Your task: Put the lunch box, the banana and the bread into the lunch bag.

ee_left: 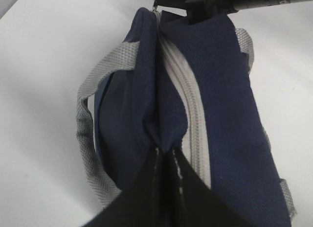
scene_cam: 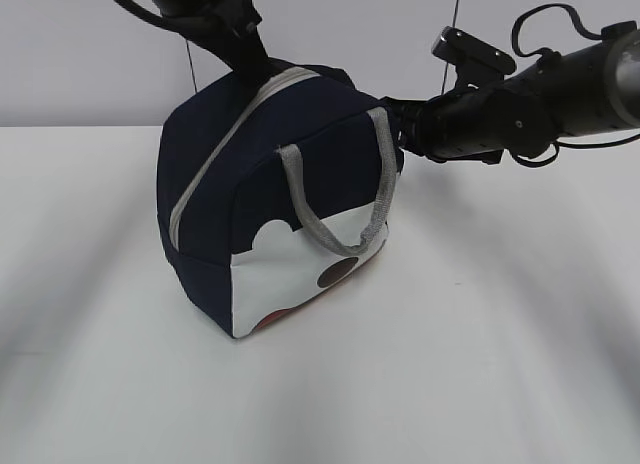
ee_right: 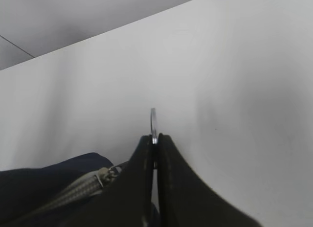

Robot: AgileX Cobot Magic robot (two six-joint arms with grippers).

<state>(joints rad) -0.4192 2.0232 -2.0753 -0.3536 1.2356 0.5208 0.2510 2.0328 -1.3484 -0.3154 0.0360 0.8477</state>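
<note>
The navy lunch bag (scene_cam: 255, 184) stands on the white table with its grey zipper (scene_cam: 232, 139) shut along the top. My left gripper (ee_left: 166, 151) is shut on a fold of the bag's navy fabric at the top rear (scene_cam: 250, 59). My right gripper (ee_right: 155, 139) is shut on the zipper's metal ring pull (ee_right: 153, 120) at the bag's far right end (scene_cam: 400, 124). The zipper slider (ee_right: 103, 175) sits just left of the right jaws. The lunch box, banana and bread are out of view.
A grey handle (scene_cam: 345, 209) hangs down the bag's front over the white lower panel (scene_cam: 300, 274). A second grey handle (ee_left: 90, 139) hangs on the other side. The white table (scene_cam: 480, 364) lies bare all round the bag.
</note>
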